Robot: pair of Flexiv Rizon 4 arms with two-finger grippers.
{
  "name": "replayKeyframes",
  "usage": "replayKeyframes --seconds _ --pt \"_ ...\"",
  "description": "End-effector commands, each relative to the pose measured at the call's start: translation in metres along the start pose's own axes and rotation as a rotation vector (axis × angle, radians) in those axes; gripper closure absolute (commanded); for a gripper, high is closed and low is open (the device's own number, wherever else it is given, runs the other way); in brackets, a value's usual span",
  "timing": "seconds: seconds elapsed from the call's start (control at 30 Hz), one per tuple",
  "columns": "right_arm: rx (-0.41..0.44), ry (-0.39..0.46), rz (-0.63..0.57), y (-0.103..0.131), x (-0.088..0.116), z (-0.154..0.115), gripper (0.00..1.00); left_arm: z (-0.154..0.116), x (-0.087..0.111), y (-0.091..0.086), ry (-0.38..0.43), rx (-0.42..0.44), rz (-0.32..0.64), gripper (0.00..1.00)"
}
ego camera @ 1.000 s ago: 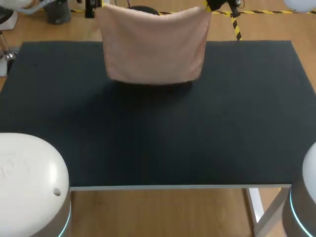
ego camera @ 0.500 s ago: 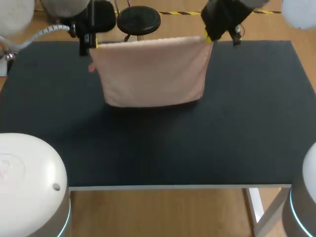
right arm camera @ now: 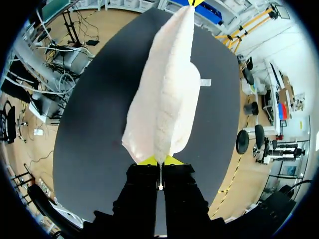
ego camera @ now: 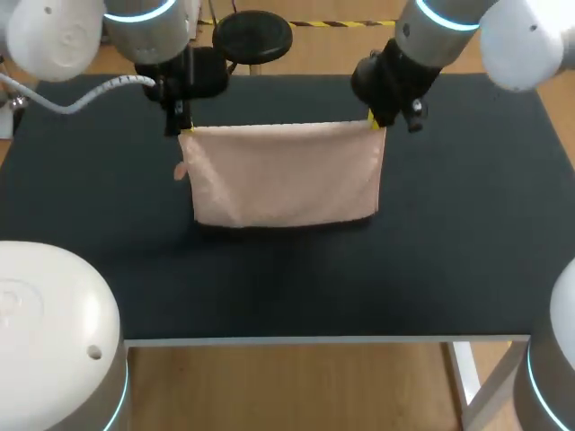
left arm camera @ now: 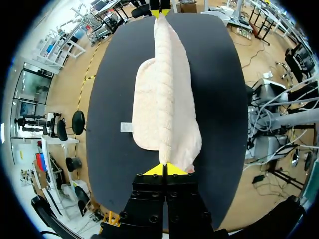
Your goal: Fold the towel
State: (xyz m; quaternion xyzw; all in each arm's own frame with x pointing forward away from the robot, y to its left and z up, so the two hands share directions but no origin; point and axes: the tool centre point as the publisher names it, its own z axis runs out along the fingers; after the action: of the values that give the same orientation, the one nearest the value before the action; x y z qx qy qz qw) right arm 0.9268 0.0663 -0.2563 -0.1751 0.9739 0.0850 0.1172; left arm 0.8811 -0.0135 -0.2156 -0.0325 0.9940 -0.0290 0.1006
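A pale pink towel (ego camera: 283,175) hangs folded double over the black table (ego camera: 467,215), its upper edge stretched between my two grippers. My left gripper (ego camera: 182,132) is shut on the towel's upper left corner. At the upper right corner my right gripper (ego camera: 374,122) is shut on it too. In the left wrist view the towel (left arm camera: 164,109) runs from my left gripper (left arm camera: 164,169) straight ahead to the other gripper (left arm camera: 160,12). The right wrist view shows the towel (right arm camera: 164,104) pinched in my right gripper (right arm camera: 159,160); its lower edge looks close to the table.
The black mat covers the whole table, with its front edge (ego camera: 323,339) near me. A small white label (left arm camera: 126,127) sticks out from the towel's edge. A black round stool (ego camera: 252,36) stands just beyond the far edge.
Both grippers have carried the hanging towel from beyond the far edge toward me and lower over the table. Both grips have stayed shut.
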Motion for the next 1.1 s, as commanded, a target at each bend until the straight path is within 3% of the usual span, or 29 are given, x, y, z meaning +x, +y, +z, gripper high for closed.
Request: replayKeyframes --seconds 0.03,0.37,0.77,0.8,0.83,0.87,1.1 --pt "0.020 0.016 0.016 -0.001 -0.009 0.030 1.00 0.030 -0.016 -0.008 0.042 -0.027 0.003 1.00" --pt "0.063 0.031 0.064 -0.018 -0.025 0.071 1.00 0.076 -0.043 -0.008 0.073 -0.069 0.038 1.00" --pt "0.085 0.043 0.085 -0.027 -0.046 0.097 1.00 0.101 -0.070 0.001 0.086 -0.078 0.031 1.00" --pt "0.087 0.054 0.083 -0.028 -0.047 0.098 0.57 0.102 -0.071 0.001 0.099 -0.079 0.035 1.00" --pt "0.092 0.047 0.086 -0.028 -0.047 0.099 0.00 0.103 -0.071 0.002 0.106 -0.081 0.035 0.55" --pt "0.095 0.047 0.089 -0.028 -0.048 0.099 0.00 0.104 -0.072 0.003 0.117 -0.076 0.034 0.00" --pt "0.099 -0.036 0.114 -0.032 -0.060 0.081 0.00 0.093 -0.074 0.014 0.118 -0.023 0.038 0.00"
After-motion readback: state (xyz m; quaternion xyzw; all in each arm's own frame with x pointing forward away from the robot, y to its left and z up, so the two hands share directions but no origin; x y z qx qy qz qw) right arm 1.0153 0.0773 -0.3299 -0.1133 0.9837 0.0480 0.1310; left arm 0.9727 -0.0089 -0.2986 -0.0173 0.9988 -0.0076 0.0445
